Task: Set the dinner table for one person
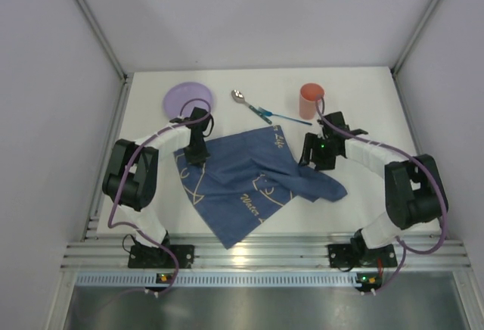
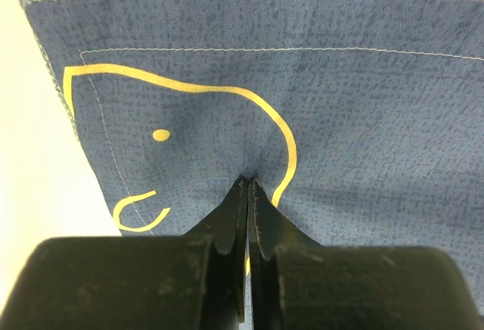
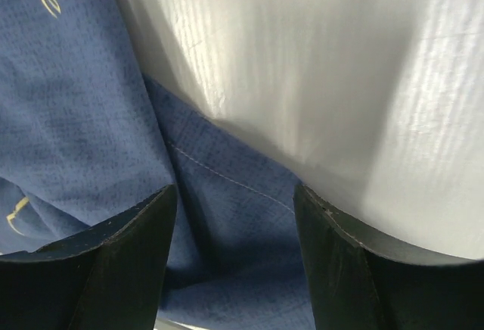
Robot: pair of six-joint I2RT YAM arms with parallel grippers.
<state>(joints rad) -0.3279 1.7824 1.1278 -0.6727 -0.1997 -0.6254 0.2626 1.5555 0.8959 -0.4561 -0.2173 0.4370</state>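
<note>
The left gripper (image 1: 198, 159) sits on the far left corner of the blue cloth with yellow fish drawings (image 1: 242, 182), which lies crooked on the large flat white matte tabletop (image 1: 249, 80); the right gripper (image 1: 314, 156) hangs over the cloth's rumpled right side, so each arm is nearest its own end; far of the cloth stand a round lilac plastic plate (image 1: 188, 99), a metal spoon with a blue handle (image 1: 249, 103) and an orange-red plastic cup (image 1: 311, 101).

From the left wrist, the left gripper (image 2: 248, 186) is pressed fully together, pinching a small ridge of the cloth (image 2: 363, 118) beside the yellow outline; bare tabletop (image 2: 38, 194) shows to the left.

From the right wrist, the right gripper (image 3: 234, 194) stands wide apart and holds nothing; a stitched hem of the cloth (image 3: 68, 118) runs between its jaws, bare tabletop (image 3: 318, 80) beyond; whether the tips touch fabric I cannot tell.

The next move likely turns on that hem lying directly below the open jaws.
</note>
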